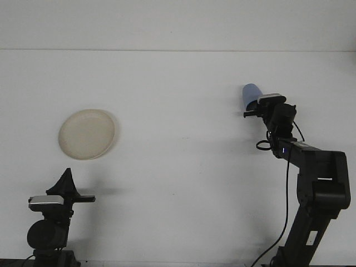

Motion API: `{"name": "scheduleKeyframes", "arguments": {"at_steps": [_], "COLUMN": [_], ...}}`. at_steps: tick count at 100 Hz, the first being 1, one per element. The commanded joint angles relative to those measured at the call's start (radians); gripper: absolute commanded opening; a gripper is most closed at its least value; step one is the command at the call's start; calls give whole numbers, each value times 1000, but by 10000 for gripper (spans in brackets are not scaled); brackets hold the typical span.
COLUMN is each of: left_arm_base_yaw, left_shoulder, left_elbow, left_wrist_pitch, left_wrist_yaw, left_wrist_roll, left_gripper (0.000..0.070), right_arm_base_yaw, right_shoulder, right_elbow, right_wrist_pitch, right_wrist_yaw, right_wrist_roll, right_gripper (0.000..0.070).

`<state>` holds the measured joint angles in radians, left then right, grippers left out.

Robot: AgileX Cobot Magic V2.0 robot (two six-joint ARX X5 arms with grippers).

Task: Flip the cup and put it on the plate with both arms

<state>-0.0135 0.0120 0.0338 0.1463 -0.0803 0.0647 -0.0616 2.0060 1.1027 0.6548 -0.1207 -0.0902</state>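
**Cup Held at Far Right, Plate Well Apart on the Left**

White table (178,167) filled nearly the whole front view, bare but for two things. On the right side the right arm (311,183) was raised and reached forward, and its tool (251,111) was seen at the lower edge of the blue cup (251,95). The cup appeared to be gripped there, tilted, though the fingers themselves were too small and dark for the hold to be confirmed. The cream plate (87,133) lay flat on the left, well apart from the cup. Low at the left edge the left tool (67,181) was pointed upward with its tips drawn together to a narrow point, nothing being held.

A slip was judged the main risk: a grip on the rim alone could be lost during the turn. A handover between arms could also be missed, since so wide a gap had to be crossed.
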Motion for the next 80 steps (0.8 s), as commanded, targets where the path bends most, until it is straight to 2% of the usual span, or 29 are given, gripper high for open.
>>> {"name": "scheduleKeyframes", "arguments": {"at_steps": [1, 11, 26, 45, 55, 80], "left_arm_base_yaw": [1, 1, 1, 1, 1, 1], "left_shoulder": [-2, -2, -2, -2, -2, -2], "left_elbow": [-19, -19, -19, -19, -19, -19], "left_wrist_pitch": [12, 12, 12, 12, 12, 16], "left_wrist_yaw": [-5, -5, -5, -5, -5, -5], "left_wrist_roll": [2, 2, 2, 2, 2, 2], "left_gripper": [13, 13, 13, 13, 13, 13], "right_arm_base_yaw": [-2, -5, -5, 0, 37, 243], "right_shoulder": [-61, -165, -364, -607, -702, -793], "right_elbow": [18, 18, 18, 18, 18, 65], "right_wrist_pitch": [-3, -87, -293, -598, -750, -1147], "right_wrist_yaw": [-26, -65, -76, -253, -276, -300], "right_wrist_roll": [54, 77, 151, 233, 229, 137], "right_gripper": [4, 4, 4, 4, 4, 3]}}
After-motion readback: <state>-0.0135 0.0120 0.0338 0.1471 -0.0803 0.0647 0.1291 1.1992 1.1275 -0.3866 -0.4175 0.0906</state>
